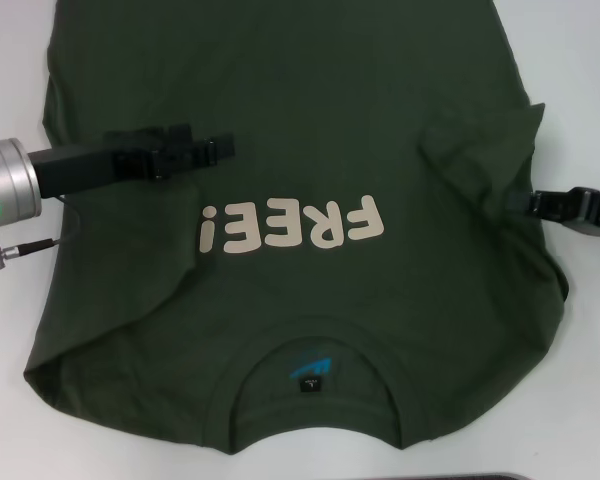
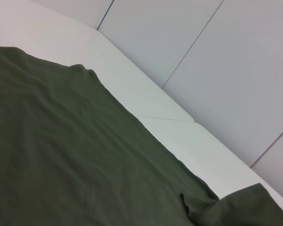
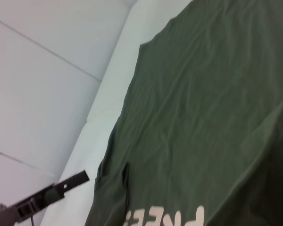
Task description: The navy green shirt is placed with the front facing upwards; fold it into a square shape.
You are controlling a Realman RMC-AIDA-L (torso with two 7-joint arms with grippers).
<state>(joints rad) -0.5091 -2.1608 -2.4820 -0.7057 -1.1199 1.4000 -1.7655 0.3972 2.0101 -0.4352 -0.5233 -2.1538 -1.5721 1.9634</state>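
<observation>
The navy green shirt (image 1: 300, 110) lies spread front-up on the white table, its cream "FREE!" lettering (image 1: 292, 226) showing and its ribbed collar (image 1: 315, 335) with a small dark label (image 1: 309, 382) nearest me. My left gripper (image 1: 225, 148) reaches in from the left and hovers over the chest, just beyond the lettering. My right gripper (image 1: 533, 203) sits at the shirt's right edge, touching the cloth where the sleeve (image 1: 480, 150) is folded inward. The left wrist view shows plain green cloth (image 2: 61, 155). In the right wrist view I see the shirt (image 3: 203, 117) and the left gripper (image 3: 78, 180) farther off.
The white table (image 1: 580, 60) shows bare at the right and far left of the shirt. Pale wall panels (image 2: 217, 61) rise behind the table's far edge. A dark strip (image 1: 540, 476) runs along the near edge.
</observation>
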